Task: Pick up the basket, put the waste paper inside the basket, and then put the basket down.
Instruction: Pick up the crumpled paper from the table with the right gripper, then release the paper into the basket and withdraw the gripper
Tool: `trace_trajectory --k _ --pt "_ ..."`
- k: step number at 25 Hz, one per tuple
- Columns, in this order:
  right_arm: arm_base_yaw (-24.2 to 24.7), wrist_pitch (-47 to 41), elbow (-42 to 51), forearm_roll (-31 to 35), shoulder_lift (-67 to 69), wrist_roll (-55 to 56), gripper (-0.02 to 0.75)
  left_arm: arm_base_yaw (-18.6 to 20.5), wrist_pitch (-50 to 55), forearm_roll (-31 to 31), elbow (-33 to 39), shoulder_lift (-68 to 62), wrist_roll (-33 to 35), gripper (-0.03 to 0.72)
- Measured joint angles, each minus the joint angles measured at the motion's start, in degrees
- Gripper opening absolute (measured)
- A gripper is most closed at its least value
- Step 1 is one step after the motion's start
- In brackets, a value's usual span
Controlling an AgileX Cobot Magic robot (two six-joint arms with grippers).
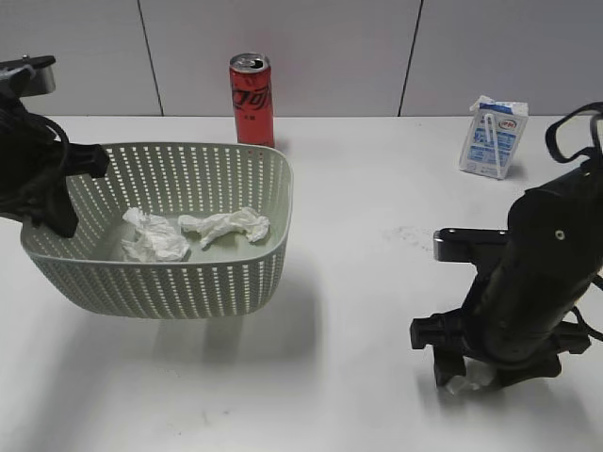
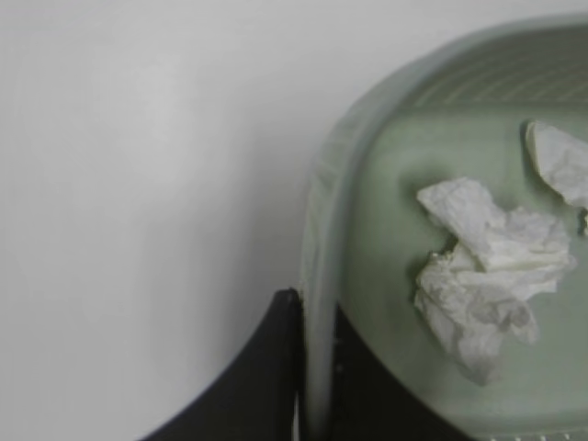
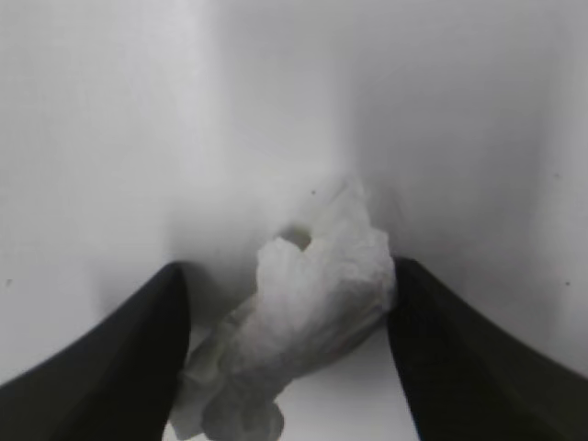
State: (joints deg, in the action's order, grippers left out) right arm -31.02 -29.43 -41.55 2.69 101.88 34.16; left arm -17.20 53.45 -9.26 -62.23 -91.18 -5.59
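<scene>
Gripping the basket (image 1: 179,231) by its left rim, the left gripper (image 1: 57,188) holds it tilted, with the left side raised and the shadow beneath suggesting it is clear of the table (image 1: 358,311). In the left wrist view the dark fingers (image 2: 266,377) stand one on each side of the pale green wall (image 2: 322,276), closed on it. Two wads of waste paper lie on the basket floor: one wad (image 1: 153,237) toward the left, a longer wad (image 1: 224,225) just right of it, the two close together near the middle. The left wrist view shows the nearer wad (image 2: 487,276) clearly and only an edge of the other (image 2: 560,161) at the frame's right. Well to the right of the basket, the right gripper (image 1: 466,377) points down at the table, its tips at the surface. Between its fingers (image 3: 119,358) sits a third wad (image 3: 308,303) of white paper; the right finger touches the paper, while the left one stands just beside it, so the jaws are narrowed around the wad, and whether they already pinch it firmly I cannot tell. This wad rests on the table, outside the basket. Behind the basket, near the wall, stands a red can (image 1: 252,99), upright. Far right of the basket, also near the back, stands a blue-and-white carton (image 1: 493,137).
</scene>
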Motion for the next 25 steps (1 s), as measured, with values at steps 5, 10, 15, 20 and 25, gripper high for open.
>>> trace_trajectory --k 5,10,15,20,25 --pt "0.0 -0.4 -0.6 -0.5 0.5 0.2 0.288 0.0 -0.1 0.0 0.0 0.0 0.0 0.006" --pt "0.0 -2.6 -4.4 0.4 -2.6 -2.6 0.036 0.0 -0.1 0.0 0.0 0.0 0.0 0.006" --pt "0.0 -9.0 -19.5 4.7 -9.6 -14.5 0.036 0.0 -0.1 0.0 0.0 0.0 0.0 0.006" --pt "-3.8 -10.8 -39.0 11.6 -8.1 -31.8 0.036 0.0 0.0 0.0 0.0 0.0 0.0 0.006" --pt "-10.9 -11.2 -49.5 12.4 -0.1 -38.9 0.035 0.0 0.0 0.0 0.0 0.0 0.0 0.006"
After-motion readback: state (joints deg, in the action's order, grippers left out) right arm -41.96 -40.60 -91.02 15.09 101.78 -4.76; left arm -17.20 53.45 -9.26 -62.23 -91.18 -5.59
